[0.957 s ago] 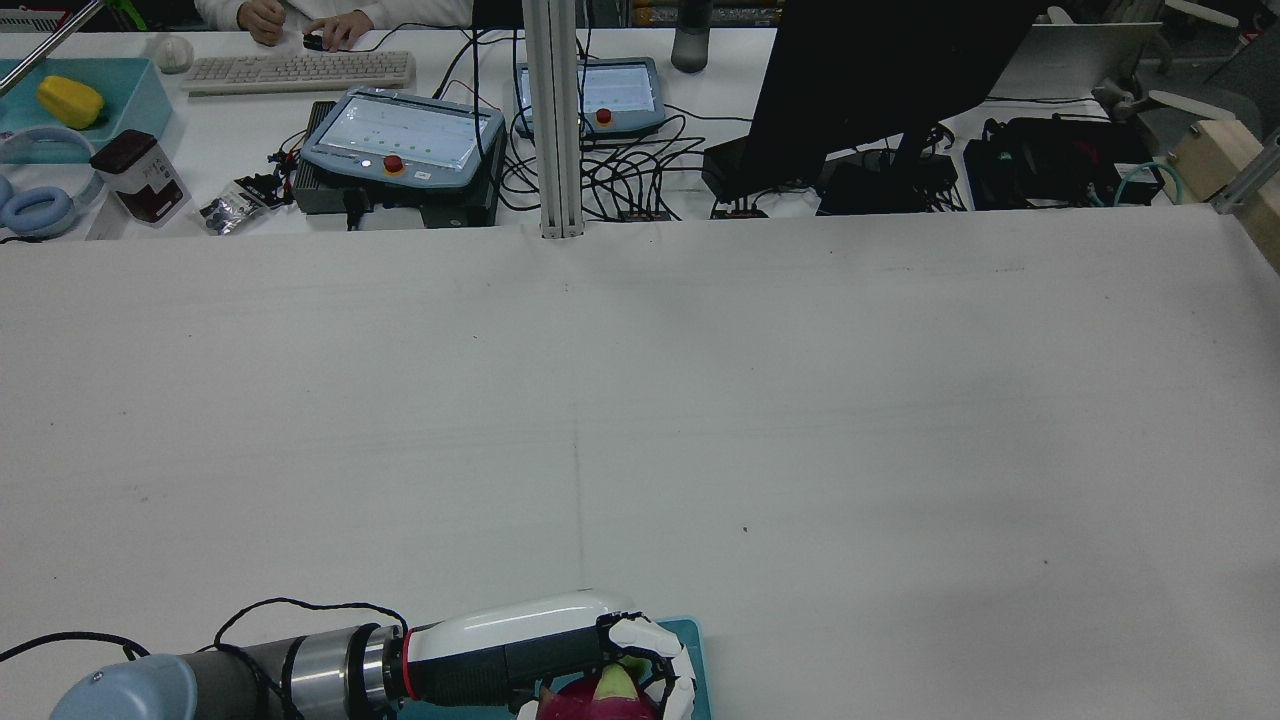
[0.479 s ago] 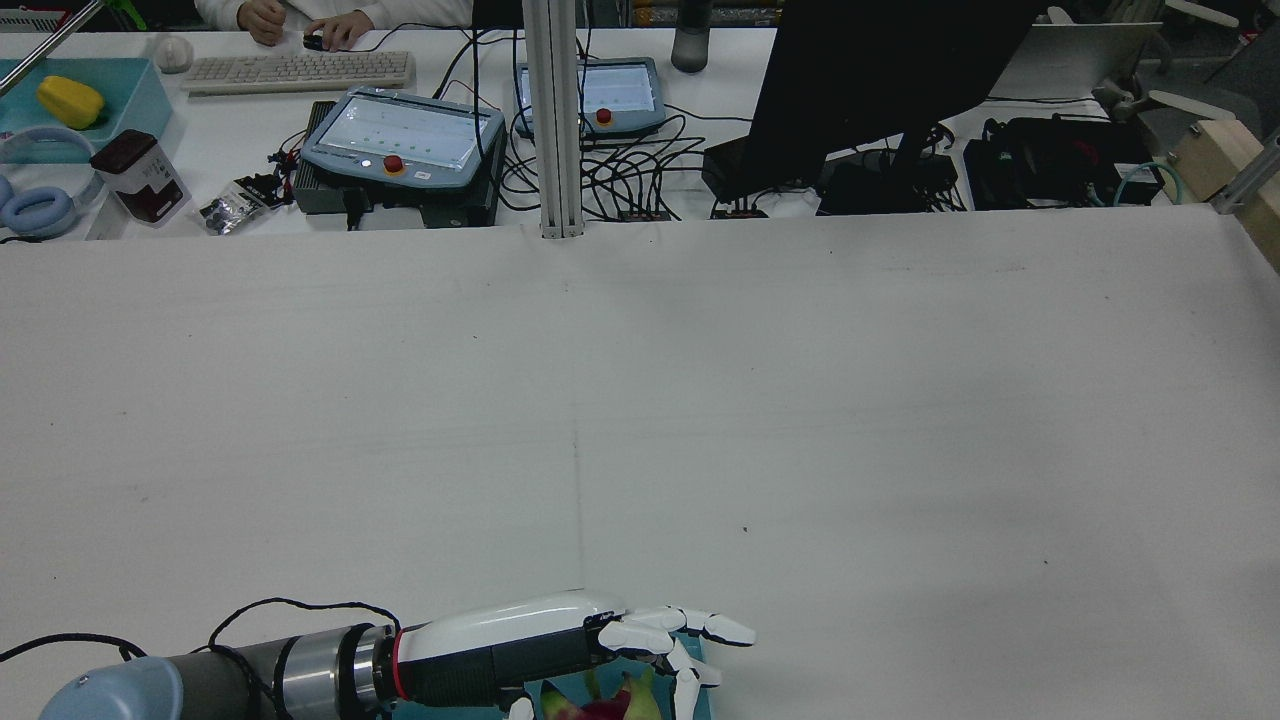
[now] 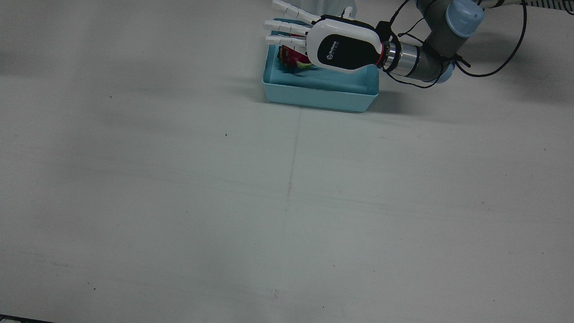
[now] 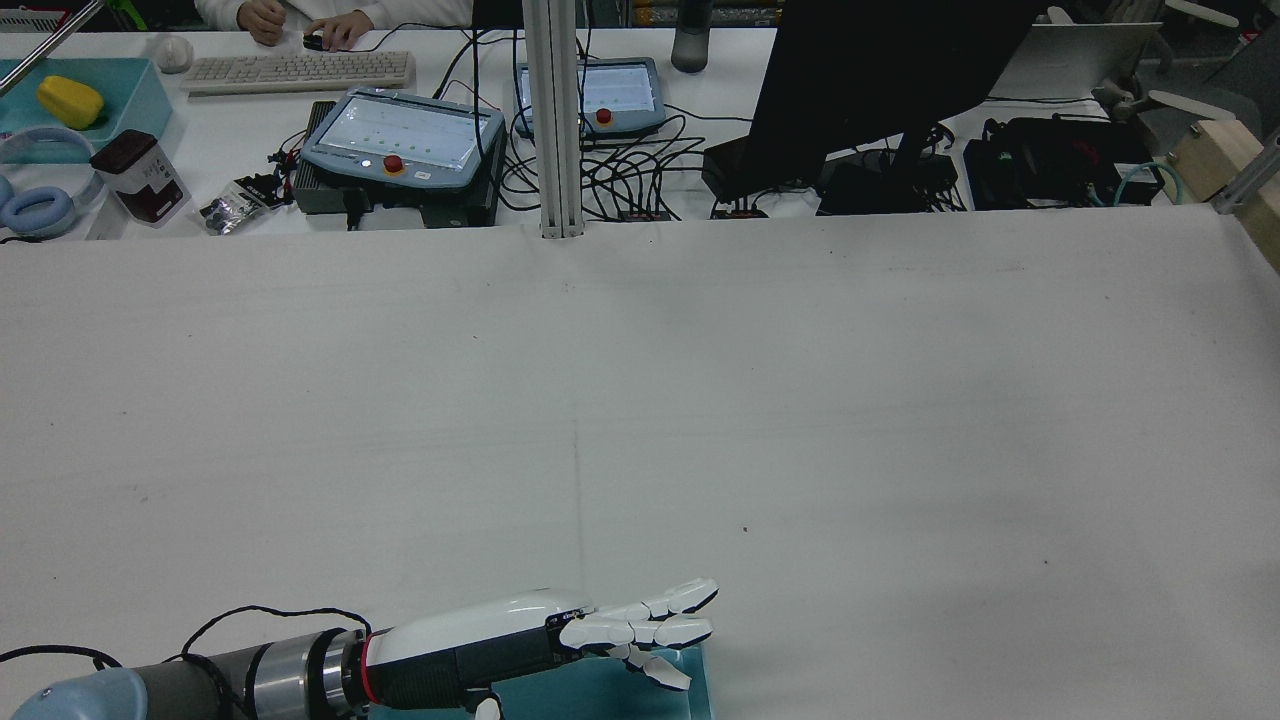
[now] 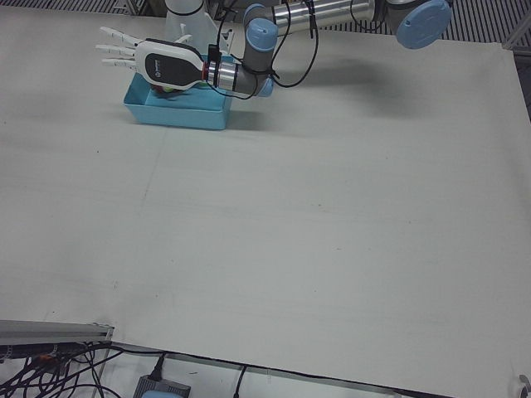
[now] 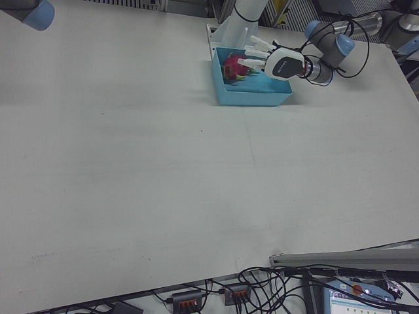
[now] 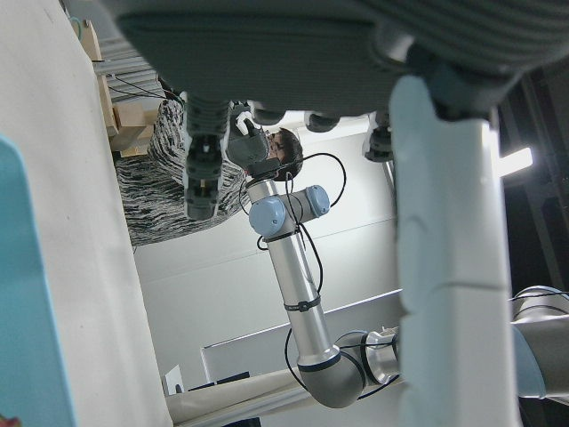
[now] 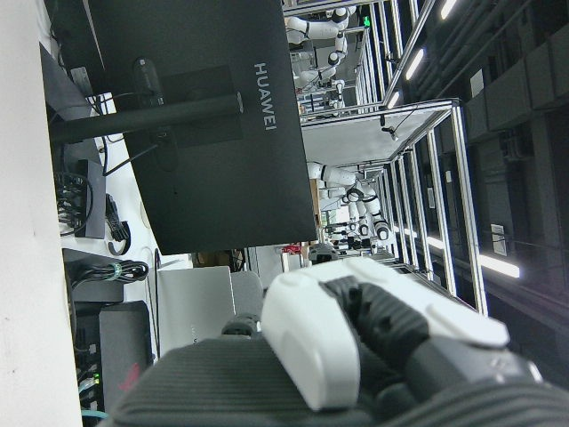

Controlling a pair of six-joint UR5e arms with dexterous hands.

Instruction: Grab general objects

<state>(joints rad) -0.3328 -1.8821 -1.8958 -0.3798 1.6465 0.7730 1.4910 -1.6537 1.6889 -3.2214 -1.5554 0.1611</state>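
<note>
Left hand (image 3: 334, 42) raised and splayed, dragon fruit (image 3: 291, 58) released into tray (image 3: 320, 96)

Glossy white-and-black plastic left hand (image 3: 334, 42), smooth matt plastic tray (image 3: 320, 96), matt white table (image 3: 287, 202).

Magenta-and-green fruit (image 3: 292, 59), light-blue tray (image 3: 319, 96), white fingers (image 3: 287, 28).

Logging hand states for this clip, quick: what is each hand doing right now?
Left hand: open, fingers spread above the blue bin, holding nothing.
Right hand: cannot be told from these views.
</note>
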